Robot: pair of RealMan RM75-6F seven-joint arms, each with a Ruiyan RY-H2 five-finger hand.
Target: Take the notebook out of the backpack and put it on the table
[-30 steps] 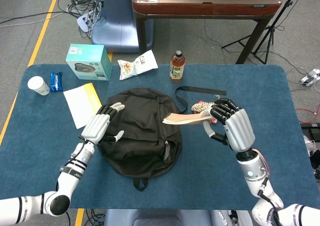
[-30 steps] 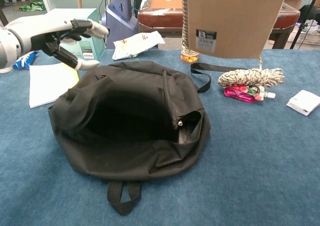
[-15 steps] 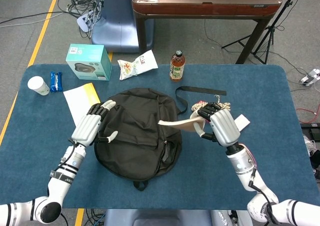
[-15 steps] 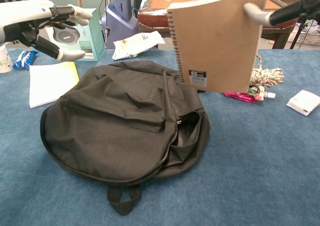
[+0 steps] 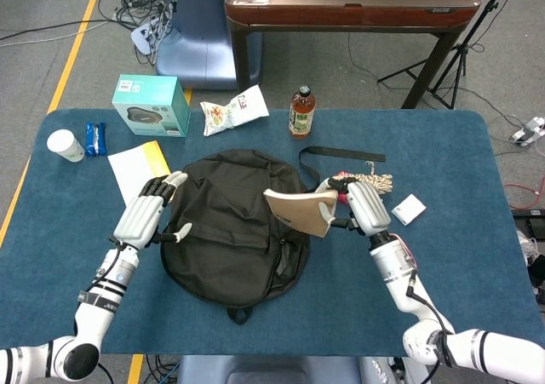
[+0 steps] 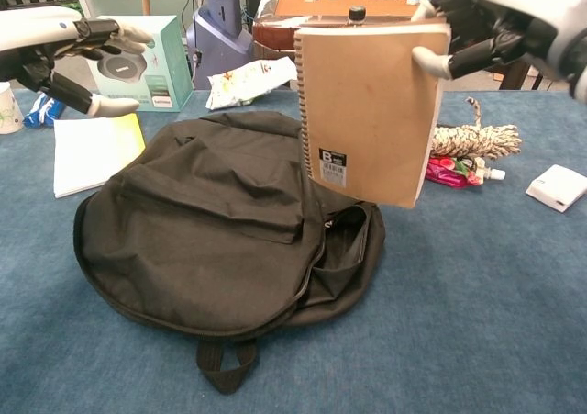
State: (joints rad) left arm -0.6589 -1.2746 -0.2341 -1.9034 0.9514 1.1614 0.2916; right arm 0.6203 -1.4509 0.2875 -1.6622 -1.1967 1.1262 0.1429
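A brown spiral notebook (image 6: 367, 111) hangs upright above the right side of the black backpack (image 6: 220, 230), clear of it. My right hand (image 6: 500, 24) grips its top right corner; in the head view the notebook (image 5: 300, 210) is over the right part of the backpack and the right hand (image 5: 356, 205) just right of the backpack (image 5: 232, 226). The backpack lies flat on the blue table (image 5: 460, 299) with its flap down and a side zipper open. My left hand (image 5: 152, 212) hovers open at the backpack's left edge, holding nothing, and the left hand (image 6: 64, 51) is raised in the chest view.
White and yellow paper (image 5: 140, 173) lies left of the backpack. A teal box (image 5: 152, 105), snack bag (image 5: 233, 110), bottle (image 5: 301, 111), cup (image 5: 65, 145) and blue packet (image 5: 95, 138) line the far edge. A rope bundle (image 6: 472, 140), pink pouch (image 6: 449, 171) and white box (image 5: 409, 209) lie right.
My right hand has lowered the notebook and moved it to the left, turning it more upright. The backpack flap has dropped flat. My left hand has drawn back to the left, off the bag.
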